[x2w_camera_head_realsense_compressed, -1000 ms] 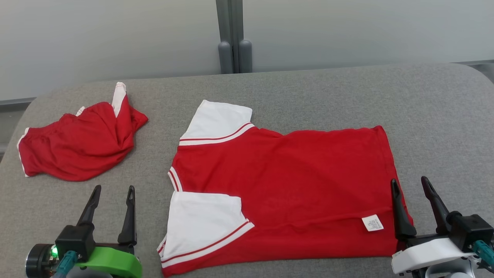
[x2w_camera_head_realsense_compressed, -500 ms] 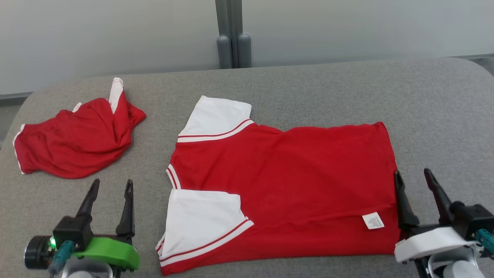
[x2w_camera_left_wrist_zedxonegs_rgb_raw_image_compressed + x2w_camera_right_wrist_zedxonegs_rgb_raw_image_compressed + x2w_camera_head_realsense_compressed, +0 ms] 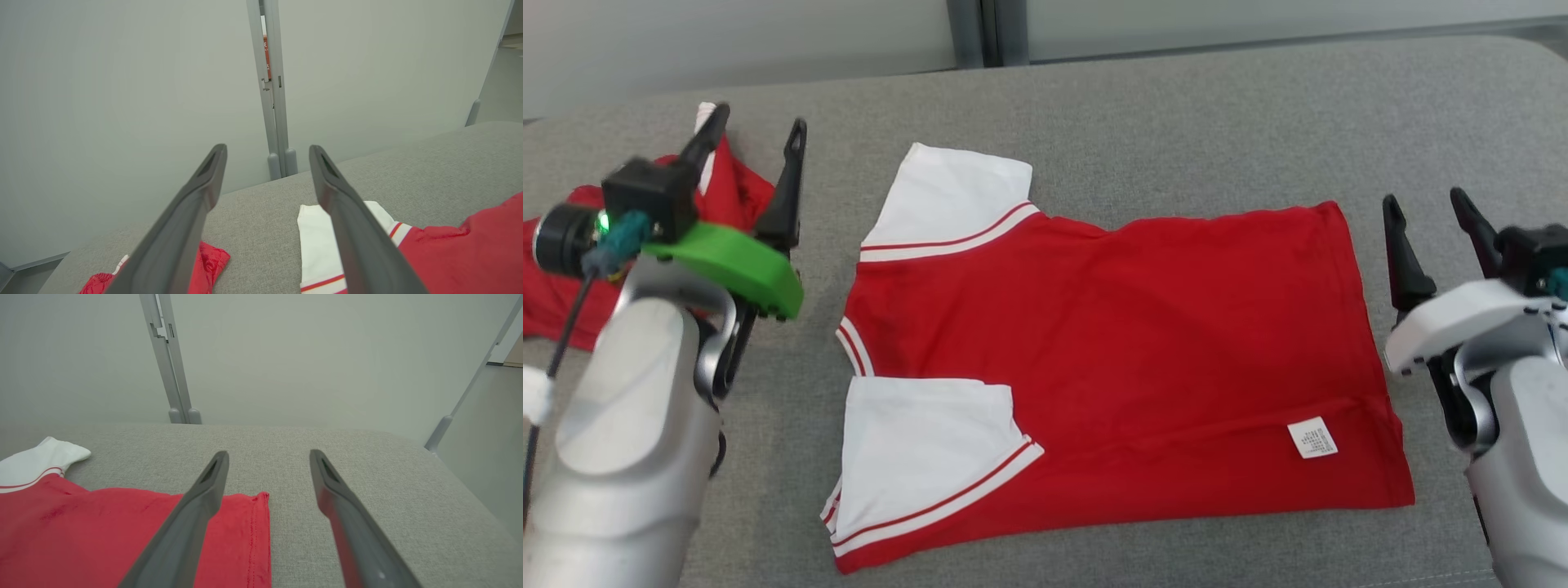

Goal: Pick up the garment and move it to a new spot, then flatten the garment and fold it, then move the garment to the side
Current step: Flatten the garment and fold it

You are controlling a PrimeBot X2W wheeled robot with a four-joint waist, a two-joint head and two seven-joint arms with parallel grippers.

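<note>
Grey fabric tabletop (image 3: 1176,106), head view looking down. Red shirt (image 3: 1111,343) lies flat in the middle of the tabletop, neck end toward the left edge, hem toward the right edge. It has two white sleeves with red stripes. Far sleeve (image 3: 952,200) points toward the far edge; near sleeve (image 3: 923,453) lies folded onto the body by the near edge. Small white label (image 3: 1312,437) sits on the red fabric near the hem, on the near side. A few light creases, otherwise smooth.

Left gripper (image 3: 760,118) is above the tabletop's left part, beside the shirt's neck end and not touching it, fingers spread wide with nothing between them. Its fingertips overlap a second, crumpled red garment (image 3: 547,286) lying near the far left corner; they do not touch it. Green wrist part (image 3: 731,265) and pale forearm (image 3: 629,441) fill the lower left.

Right gripper (image 3: 1423,198) is just off the hem by the right edge, fingers spread and empty. In the right wrist view one finger lies over the hem corner; contact unclear.

Pale wall (image 3: 122,81) with a grey post (image 3: 271,90) stands behind the far edge.
</note>
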